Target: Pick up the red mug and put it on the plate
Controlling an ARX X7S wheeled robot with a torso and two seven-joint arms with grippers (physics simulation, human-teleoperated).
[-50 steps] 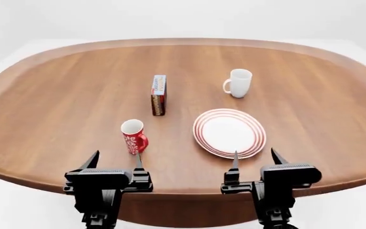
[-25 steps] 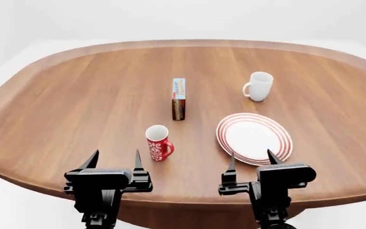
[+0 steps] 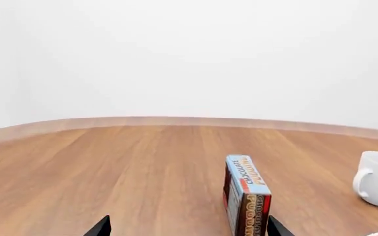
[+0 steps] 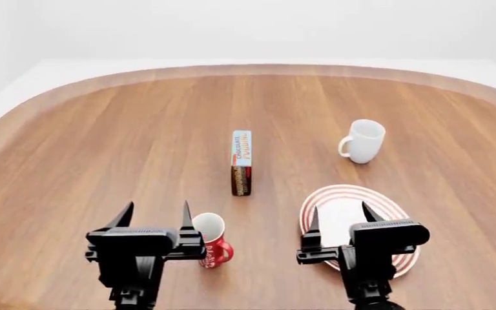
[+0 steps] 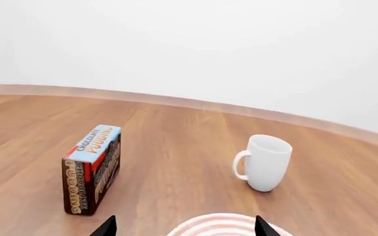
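The red mug (image 4: 212, 240) stands upright on the wooden table, white inside, white lettering on its side. It is just right of my left gripper (image 4: 155, 216), partly behind its right finger. That gripper is open and empty. The plate (image 4: 348, 212), white with red rings, lies at the near right. My right gripper (image 4: 340, 216) is open and empty over the plate's near part; the plate's rim shows in the right wrist view (image 5: 223, 224). The red mug does not show in either wrist view.
A chocolate pudding box (image 4: 242, 162) stands on edge mid-table, also in the left wrist view (image 3: 245, 194) and the right wrist view (image 5: 92, 168). A plain white mug (image 4: 363, 141) stands beyond the plate, also in the right wrist view (image 5: 264, 162). The table's far edge (image 4: 257, 70) curves behind.
The view has moved forward over the table: mug, plate and box have shifted down toward my grippers. The mug now sits beside my left gripper, the plate under my right one. Both grippers stay open.
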